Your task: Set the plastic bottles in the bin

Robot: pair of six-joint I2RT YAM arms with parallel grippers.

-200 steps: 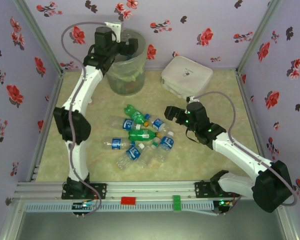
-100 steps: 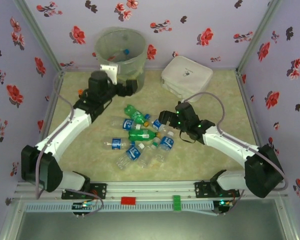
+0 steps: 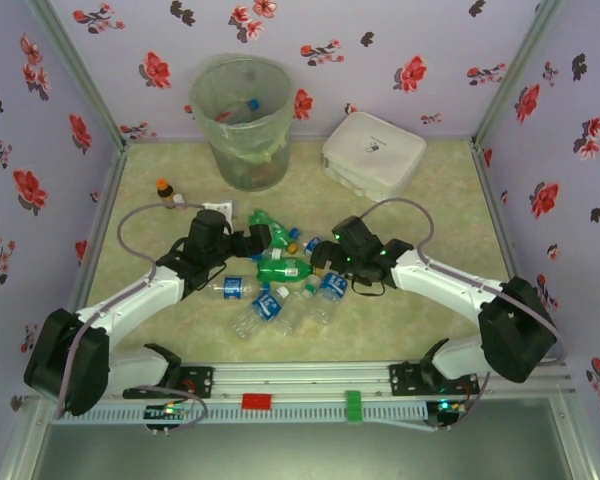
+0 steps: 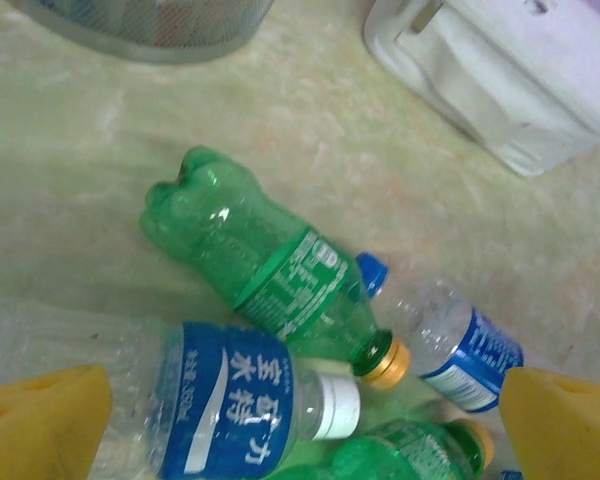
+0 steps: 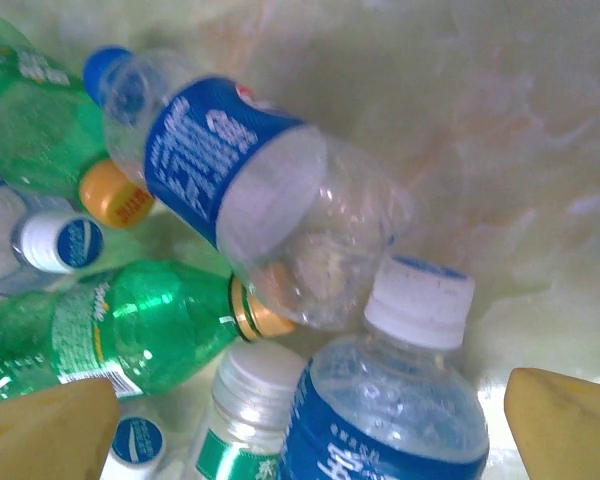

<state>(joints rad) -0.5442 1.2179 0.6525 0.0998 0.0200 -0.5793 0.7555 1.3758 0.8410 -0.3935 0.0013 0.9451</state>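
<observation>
Several plastic bottles (image 3: 280, 272) lie in a heap mid-table, clear with blue labels and a few green. The bin (image 3: 245, 150), a grey basket with a pale liner, stands at the back left with bottles inside. My left gripper (image 3: 261, 240) is open, low at the heap's left edge. Its yellow fingertips (image 4: 40, 420) straddle a blue-labelled clear bottle (image 4: 225, 405), and a green bottle (image 4: 270, 265) lies just beyond. My right gripper (image 3: 321, 256) is open at the heap's right edge. Between its fingertips (image 5: 565, 420) is a white-capped, blue-labelled bottle (image 5: 390, 410).
A flat white box (image 3: 373, 153) sits at the back right. A small dark bottle with an orange cap (image 3: 166, 191) lies apart near the left wall. Flowered walls close in three sides, and a metal rail (image 3: 300, 385) runs along the front.
My left arm swung from above the bin down to the heap's left side. My right gripper moved left and lower onto the heap. Both stayed open.
</observation>
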